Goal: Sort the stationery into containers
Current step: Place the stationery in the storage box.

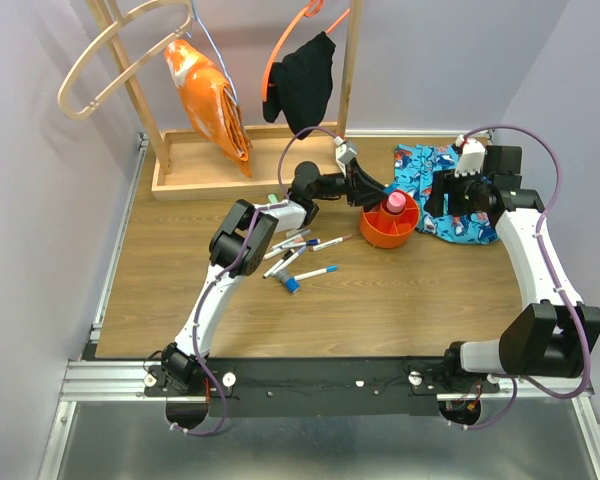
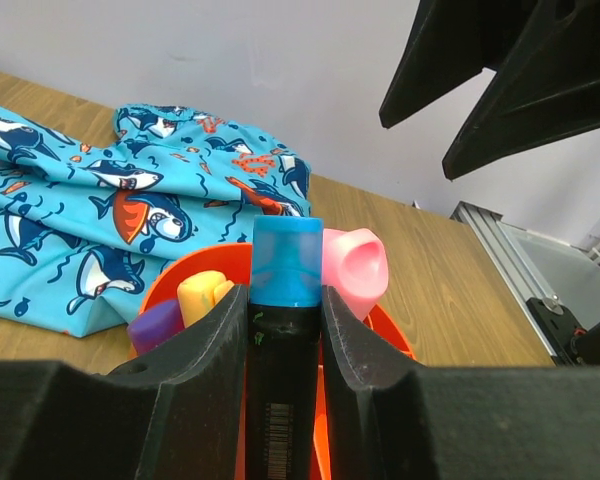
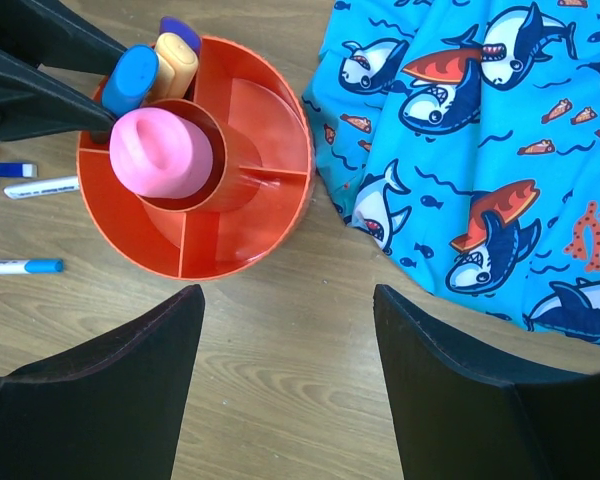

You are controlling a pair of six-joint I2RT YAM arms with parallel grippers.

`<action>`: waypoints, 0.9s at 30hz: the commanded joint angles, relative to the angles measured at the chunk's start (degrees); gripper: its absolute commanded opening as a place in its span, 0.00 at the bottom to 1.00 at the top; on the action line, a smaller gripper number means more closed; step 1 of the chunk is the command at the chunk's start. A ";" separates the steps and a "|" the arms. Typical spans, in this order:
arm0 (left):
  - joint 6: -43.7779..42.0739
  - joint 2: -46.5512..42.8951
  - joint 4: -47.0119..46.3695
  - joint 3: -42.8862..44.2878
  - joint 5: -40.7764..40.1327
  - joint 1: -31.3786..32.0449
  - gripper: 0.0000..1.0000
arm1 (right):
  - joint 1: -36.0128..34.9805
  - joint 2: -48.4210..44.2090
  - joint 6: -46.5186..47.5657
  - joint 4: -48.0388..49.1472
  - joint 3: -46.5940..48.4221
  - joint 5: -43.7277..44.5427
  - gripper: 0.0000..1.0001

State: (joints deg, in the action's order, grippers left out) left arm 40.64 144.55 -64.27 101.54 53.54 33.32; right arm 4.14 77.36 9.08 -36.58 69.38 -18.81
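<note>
Blue-capped marker [image 2: 287, 262], clamped in the left tool [image 2: 285, 305], hangs over the orange tub [image 3: 245, 120]; lower it fully before releasing. Right tool [image 3: 288, 300] hovers wide open, empty.

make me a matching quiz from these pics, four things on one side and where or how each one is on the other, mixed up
1 blue-capped marker
2 pink tube
3 shark-print cloth
4 right hand

a in the centre well of the orange tub
b open, hovering over the table
c gripped by the left hand
d lying on the table beside the tub

Pairs: 1-c, 2-a, 3-d, 4-b
</note>
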 commanded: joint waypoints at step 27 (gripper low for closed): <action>0.14 -7.79 -3.85 -9.60 3.77 -3.35 0.68 | 0.34 0.42 -0.03 0.19 3.56 -2.64 0.76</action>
State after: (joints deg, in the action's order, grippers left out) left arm 42.50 141.97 -67.11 94.67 55.13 30.79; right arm 4.14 78.06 9.06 -36.56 70.43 -20.25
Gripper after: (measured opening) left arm 0.615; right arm 0.763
